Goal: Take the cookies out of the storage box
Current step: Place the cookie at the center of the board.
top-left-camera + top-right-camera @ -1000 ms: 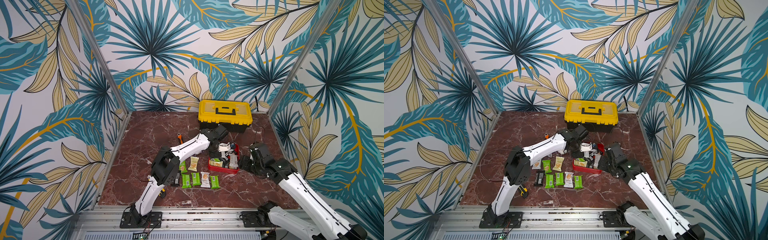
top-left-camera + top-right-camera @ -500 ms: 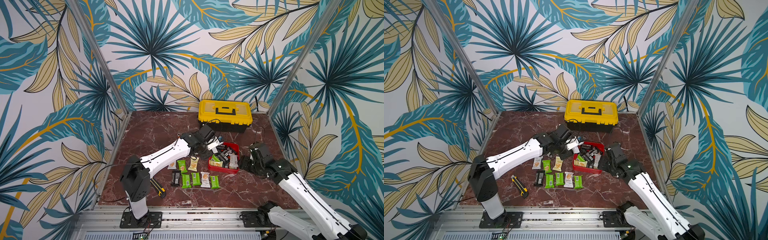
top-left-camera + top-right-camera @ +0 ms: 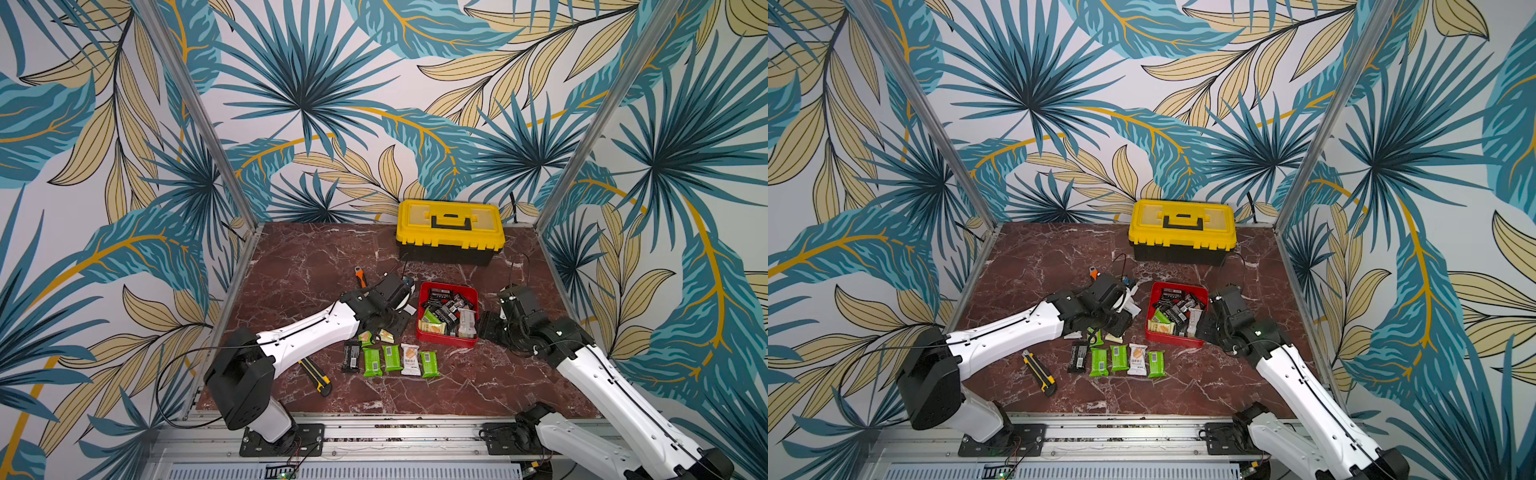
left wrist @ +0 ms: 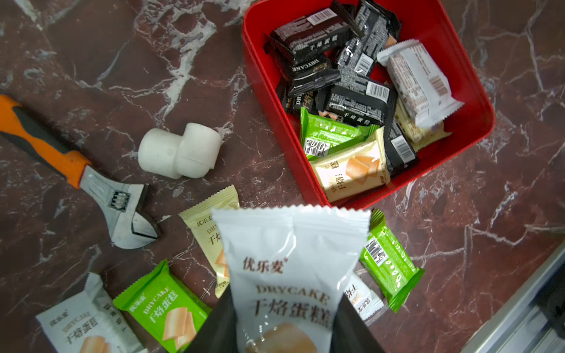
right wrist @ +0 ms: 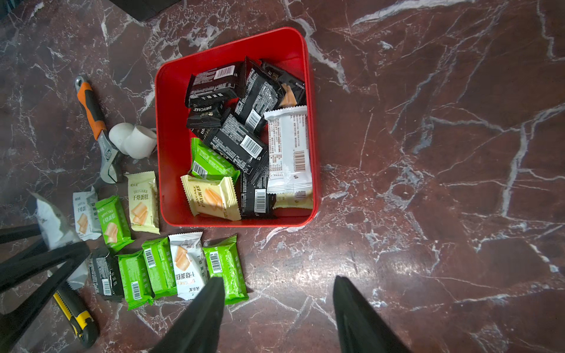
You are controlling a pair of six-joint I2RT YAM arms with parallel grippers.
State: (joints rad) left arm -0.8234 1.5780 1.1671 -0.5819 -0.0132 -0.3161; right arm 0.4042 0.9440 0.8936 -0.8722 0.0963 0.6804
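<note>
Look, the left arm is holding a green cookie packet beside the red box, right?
No. The cookie packet between the left fingers is white, not green, as the left wrist view shows. It is indeed held beside the red box.

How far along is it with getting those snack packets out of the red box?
Roughly halfway. Done: about eight cookies lie on the marble beside the storage box. In hand: the left gripper holds a white packet outside the box. Left: about ten packets, mostly black, inside; the right gripper is open and empty.
</note>
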